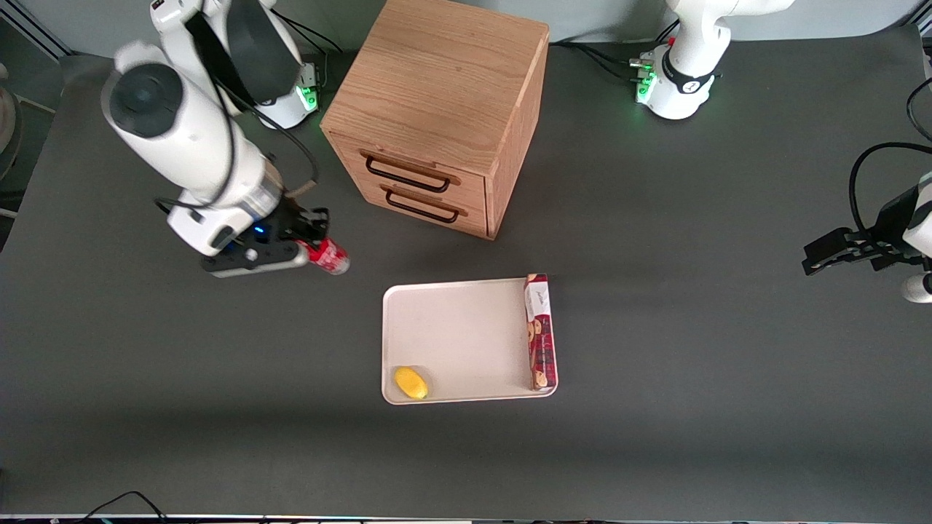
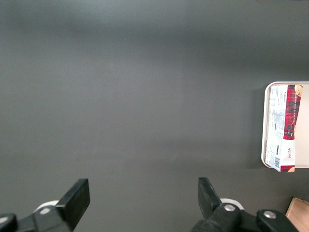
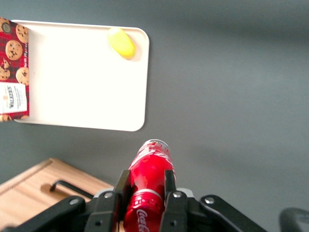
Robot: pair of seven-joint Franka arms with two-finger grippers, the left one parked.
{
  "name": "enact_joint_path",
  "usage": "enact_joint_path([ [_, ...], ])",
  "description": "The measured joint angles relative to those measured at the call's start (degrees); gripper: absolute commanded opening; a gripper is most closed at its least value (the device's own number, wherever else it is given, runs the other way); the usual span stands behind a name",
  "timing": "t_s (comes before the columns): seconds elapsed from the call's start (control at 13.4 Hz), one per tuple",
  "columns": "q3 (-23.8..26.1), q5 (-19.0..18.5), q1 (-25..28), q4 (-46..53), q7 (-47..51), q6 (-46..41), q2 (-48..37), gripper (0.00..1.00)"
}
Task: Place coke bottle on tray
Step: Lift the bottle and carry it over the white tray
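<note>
My right gripper (image 1: 312, 244) is shut on the coke bottle (image 1: 329, 257), a small red bottle with a white script logo, held upright above the dark table toward the working arm's end. In the right wrist view both fingers (image 3: 168, 181) press the coke bottle (image 3: 149, 174) on its sides, silvery base pointing away from the wrist. The cream-white tray (image 1: 459, 335) lies nearer the front camera than the cabinet, apart from the bottle. It also shows in the right wrist view (image 3: 82, 72).
A yellow lemon (image 1: 411, 382) lies in the tray's corner nearest the front camera. A long red cookie box (image 1: 539, 332) lies along the tray's edge toward the parked arm. A wooden drawer cabinet (image 1: 444, 109) with two black handles stands farther from the front camera than the tray.
</note>
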Motion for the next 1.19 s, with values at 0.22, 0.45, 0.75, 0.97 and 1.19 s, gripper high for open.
enact_joint_path([
  [0.22,-0.31,1.18,0.15,1.85,-0.01,6.80,8.23,0.00],
  [0.45,-0.28,1.37,0.57,6.08,0.00,11.85,15.33,0.00],
  [0.75,0.01,2.71,1.53,7.53,1.36,15.78,18.62,0.00],
  [0.97,0.13,3.02,3.04,7.54,3.38,17.80,20.71,0.00],
  [1.19,-0.01,3.02,3.11,7.54,3.39,18.47,22.47,0.00],
])
